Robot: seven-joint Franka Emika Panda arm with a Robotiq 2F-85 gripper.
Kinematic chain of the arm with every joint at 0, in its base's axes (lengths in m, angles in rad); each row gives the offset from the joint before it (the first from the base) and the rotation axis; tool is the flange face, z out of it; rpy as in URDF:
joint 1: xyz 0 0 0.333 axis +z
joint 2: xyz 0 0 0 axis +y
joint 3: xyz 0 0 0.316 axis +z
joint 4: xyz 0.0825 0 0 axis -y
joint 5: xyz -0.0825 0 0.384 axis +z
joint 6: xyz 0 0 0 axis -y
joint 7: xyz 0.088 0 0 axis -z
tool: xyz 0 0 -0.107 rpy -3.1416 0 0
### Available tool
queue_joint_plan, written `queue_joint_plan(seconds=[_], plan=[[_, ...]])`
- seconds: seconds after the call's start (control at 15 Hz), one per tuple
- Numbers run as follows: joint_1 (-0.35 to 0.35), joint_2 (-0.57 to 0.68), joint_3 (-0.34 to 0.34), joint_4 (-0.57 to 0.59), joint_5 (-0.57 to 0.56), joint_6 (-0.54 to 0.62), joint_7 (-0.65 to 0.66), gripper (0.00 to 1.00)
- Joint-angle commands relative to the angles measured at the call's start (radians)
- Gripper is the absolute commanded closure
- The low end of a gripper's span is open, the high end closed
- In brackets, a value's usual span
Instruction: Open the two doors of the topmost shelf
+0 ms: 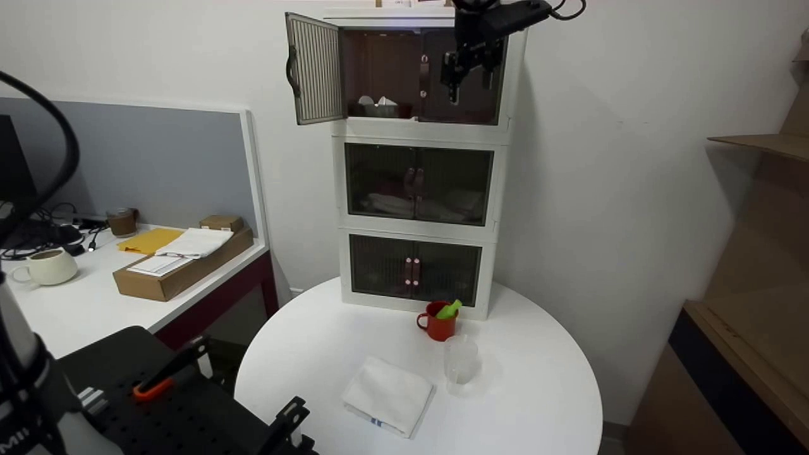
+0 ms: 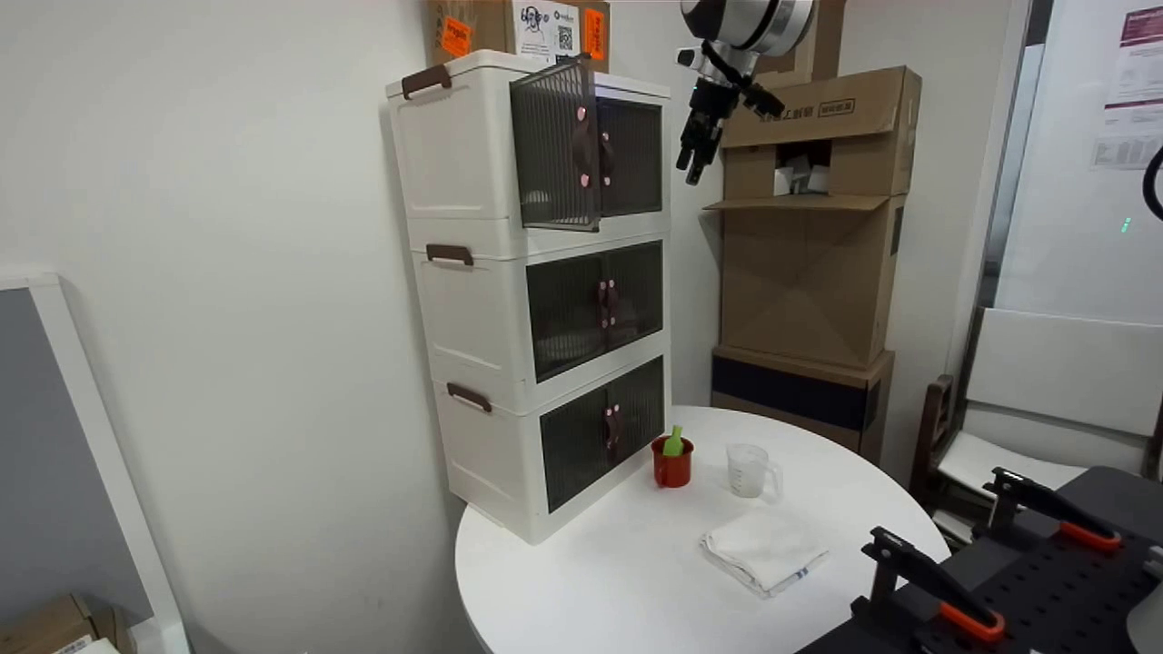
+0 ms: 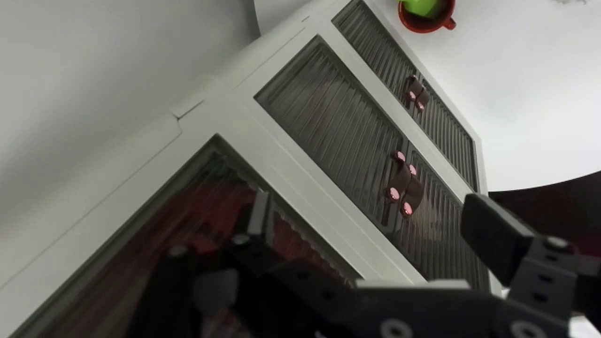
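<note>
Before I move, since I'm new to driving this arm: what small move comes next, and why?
I'd probably ease the open gripper sideways toward the handle of the shut top door. The other top door already stands swung out, while the gripper holds nothing and hangs off to one side of that handle.

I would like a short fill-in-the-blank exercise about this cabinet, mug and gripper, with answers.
The white cabinet has ____ stacked tiers.
On the topmost shelf, one door is open and the other door is ____.
The mug is ____ in colour.
The gripper is not shut but ____.

Missing words: three; closed; red; open.
</note>
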Motion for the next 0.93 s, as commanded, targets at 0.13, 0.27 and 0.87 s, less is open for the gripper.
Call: queue_joint_plan(seconds=[0.13,0.27,0.87], plan=[[-0.113,0.081,0.100,0.116,0.312,-0.113,-0.314,0.00],[-0.140,0.101,0.111,0.143,0.410,-0.202,-0.379,0.00],[-0.141,0.165,0.075,0.232,0.626,-0.342,-0.556,0.00]])
